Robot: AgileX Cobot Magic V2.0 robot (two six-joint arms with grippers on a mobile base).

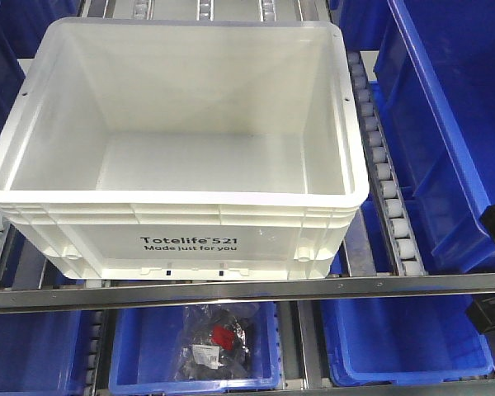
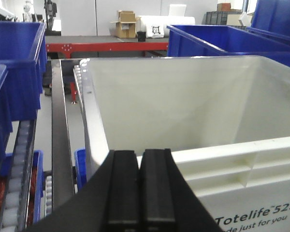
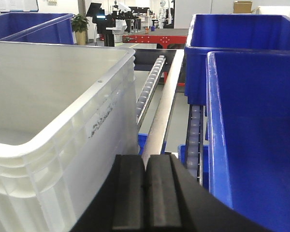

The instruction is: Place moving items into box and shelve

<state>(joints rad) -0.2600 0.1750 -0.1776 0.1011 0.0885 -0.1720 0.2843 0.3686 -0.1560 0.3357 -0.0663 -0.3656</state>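
One large white rectangular plastic crate [image 1: 177,177], frame centre, on roller rails. Two black grippers, left gripper [image 2: 140,193] and right gripper [image 3: 145,195]: both closed, holding nothing.

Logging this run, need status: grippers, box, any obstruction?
Left gripper shut, right gripper shut, both empty. White box empty on roller shelf. Nothing blocking.

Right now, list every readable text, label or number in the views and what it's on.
"Totelife 521": black print on the front wall of the white box.
"Made just for you": second line under it on the same wall; cut off in the left wrist view.
White tag on the bagged item in the lower blue bin: too small to read.
Smudged marks on the box side wall in the right wrist view: unreadable.
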